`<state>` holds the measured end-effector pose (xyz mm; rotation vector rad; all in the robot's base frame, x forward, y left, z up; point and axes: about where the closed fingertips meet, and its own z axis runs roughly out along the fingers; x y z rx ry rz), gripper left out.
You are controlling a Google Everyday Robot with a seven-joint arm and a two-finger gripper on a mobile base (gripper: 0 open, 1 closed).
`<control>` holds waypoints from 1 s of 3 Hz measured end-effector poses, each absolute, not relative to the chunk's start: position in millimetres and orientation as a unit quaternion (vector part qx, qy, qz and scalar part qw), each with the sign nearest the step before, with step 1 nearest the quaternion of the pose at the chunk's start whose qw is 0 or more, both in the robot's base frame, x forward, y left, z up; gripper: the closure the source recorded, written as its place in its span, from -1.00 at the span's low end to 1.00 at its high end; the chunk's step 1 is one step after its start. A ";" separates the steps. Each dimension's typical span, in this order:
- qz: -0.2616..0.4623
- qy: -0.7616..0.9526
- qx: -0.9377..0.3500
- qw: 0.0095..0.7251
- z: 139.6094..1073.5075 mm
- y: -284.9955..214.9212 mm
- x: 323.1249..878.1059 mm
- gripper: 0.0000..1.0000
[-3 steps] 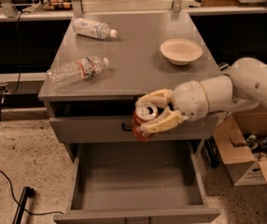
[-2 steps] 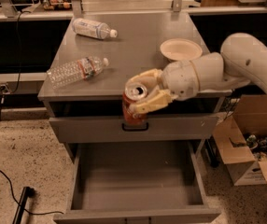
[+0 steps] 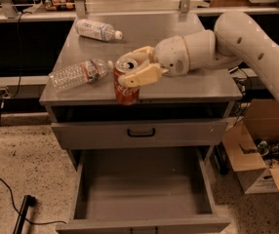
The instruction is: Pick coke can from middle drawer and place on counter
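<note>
The red coke can (image 3: 126, 86) with a silver top is upright at the front edge of the grey counter (image 3: 188, 84), left of centre. My gripper (image 3: 132, 67) is shut on the coke can's upper part, its pale fingers (image 3: 143, 75) on both sides. The white arm reaches in from the right. Below, the middle drawer (image 3: 142, 191) is pulled out and its grey floor is bare. I cannot tell whether the can rests on the counter or hangs just above it.
Two clear plastic water bottles lie on the counter: one (image 3: 78, 74) just left of the can, one (image 3: 96, 30) at the back left. A closed drawer front with a black handle (image 3: 140, 131) is under the counter. A cardboard box stands on the floor at right.
The gripper has carried the coke can up and left, from in front of the top drawer front to the counter's front edge. The white bowl on the counter is now hidden behind the arm.
</note>
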<state>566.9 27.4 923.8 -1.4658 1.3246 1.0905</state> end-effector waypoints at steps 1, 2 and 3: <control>0.437 0.564 -0.538 0.448 929.2 30.0 598.7 1.00; 0.421 0.595 -0.505 0.462 927.7 29.6 621.2 1.00; 0.374 0.619 -0.497 0.479 927.4 26.9 638.4 0.62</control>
